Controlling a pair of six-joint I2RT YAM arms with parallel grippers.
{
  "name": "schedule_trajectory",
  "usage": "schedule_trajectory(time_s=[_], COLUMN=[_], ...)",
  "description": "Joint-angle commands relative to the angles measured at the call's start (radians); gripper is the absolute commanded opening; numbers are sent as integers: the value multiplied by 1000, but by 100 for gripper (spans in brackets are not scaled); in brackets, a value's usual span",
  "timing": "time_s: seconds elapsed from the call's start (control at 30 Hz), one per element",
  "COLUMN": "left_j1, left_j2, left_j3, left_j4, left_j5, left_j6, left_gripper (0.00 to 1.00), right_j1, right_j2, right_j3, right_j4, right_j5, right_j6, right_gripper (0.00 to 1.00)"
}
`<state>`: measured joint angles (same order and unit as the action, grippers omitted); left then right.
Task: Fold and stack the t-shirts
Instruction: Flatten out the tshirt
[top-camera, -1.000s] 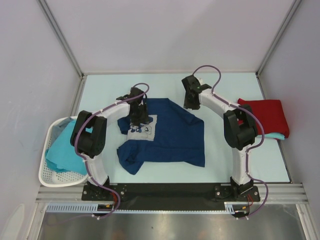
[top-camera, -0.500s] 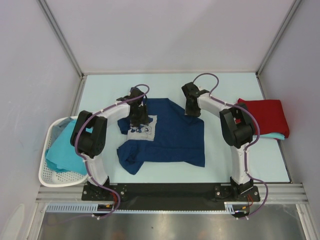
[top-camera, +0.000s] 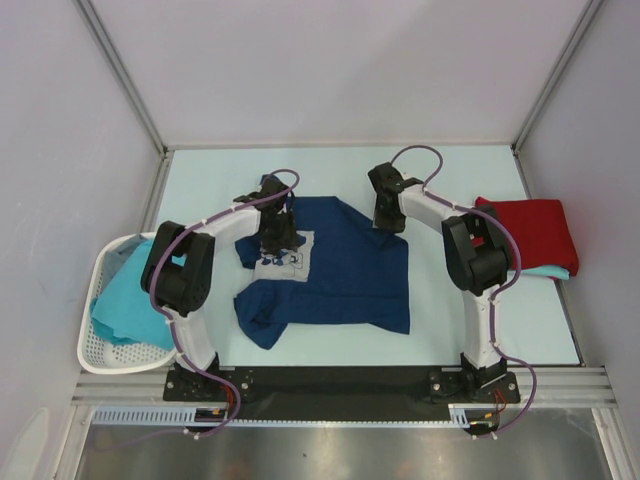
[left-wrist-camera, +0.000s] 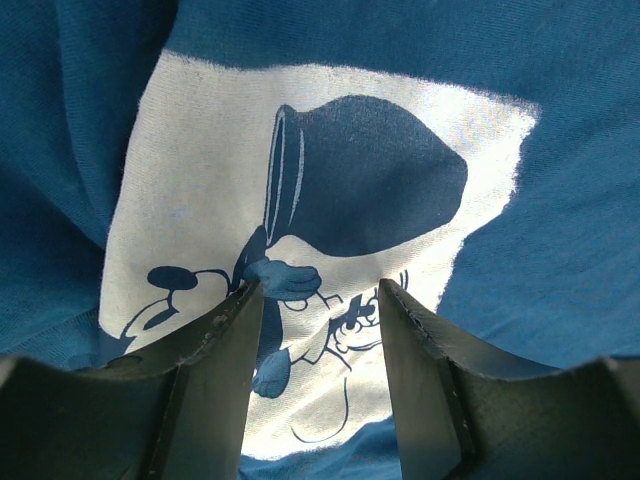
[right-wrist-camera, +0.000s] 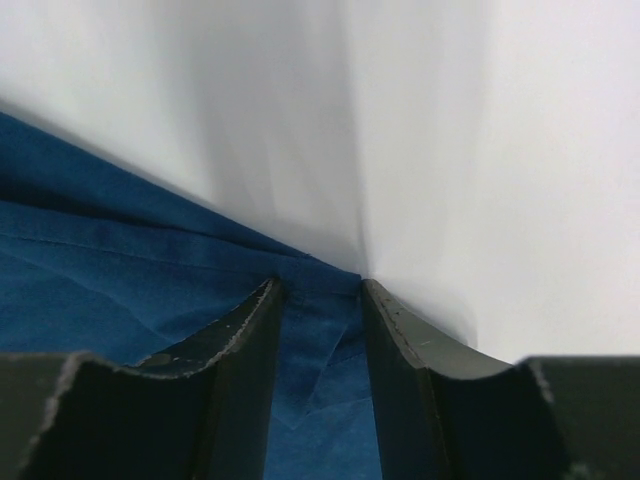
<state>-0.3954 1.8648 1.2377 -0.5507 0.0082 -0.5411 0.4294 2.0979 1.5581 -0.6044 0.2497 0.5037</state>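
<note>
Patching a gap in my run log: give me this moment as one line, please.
navy t-shirt: laid out, not folded | left jaws: open over chest print | right jaws: open astride its far-right corner | red t-shirt: folded, right side

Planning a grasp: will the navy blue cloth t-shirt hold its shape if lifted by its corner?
Probably not: the navy blue cloth t-shirt already lies creased and bunched, so it should droop. Pushed, it would likely wrinkle rather than slide whole.

The top view is lit brightly and evenly from above; only faint shadows are cast on the table (top-camera: 440, 305). In the left wrist view the print (left-wrist-camera: 200, 180) is slightly washed out and the left fingers (left-wrist-camera: 210, 400) are blurred. In the right wrist view the table is overexposed, shadowed softly beyond the right fingers (right-wrist-camera: 240, 390).
</note>
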Motion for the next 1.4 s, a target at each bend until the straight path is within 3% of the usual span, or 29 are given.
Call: schedule_trajectory(time_s=[0.0,0.13,0.17,0.27,0.63,0.77,0.93,1.03,1.1,1.37], left_j1=[-11,-14,-14,-17,-23,-23,-23,-23,-25,-28], left_j2=[-23,-23,-21,-19,-20,13,19,20,25,27], left_j3=[-9,-9,-10,-11,-4,-18,-55,-69,-72,-89], left_j4=[8,8,8,9,2,-2,12,26,28,31], left_j5=[10,10,10,9,3,10,33,45,49,58], left_j6=[-2,-5,-5,-7,-5,-11,-26,-30,-30,-20], left_gripper=[55,55,55,55,54,50,35,9,1,0], right_j1=[-8,-8,-8,-4,2,-4,-27,-52,-70,-136], right_j2=[4,8,4,-7,-50,-75,-99,-96,-76,11], right_j3=[7,5,3,3,11,19,56,89,124,243], right_j4=[18,25,23,22,5,-6,-26,-34,-46,-86], right_j5=[13,0,3,8,54,85,114,117,118,115], right_j6=[1,-4,-4,-2,-7,-16,-31,-42,-48,-54], right_gripper=[41,19,10,0,0,0,0,0,0,0])
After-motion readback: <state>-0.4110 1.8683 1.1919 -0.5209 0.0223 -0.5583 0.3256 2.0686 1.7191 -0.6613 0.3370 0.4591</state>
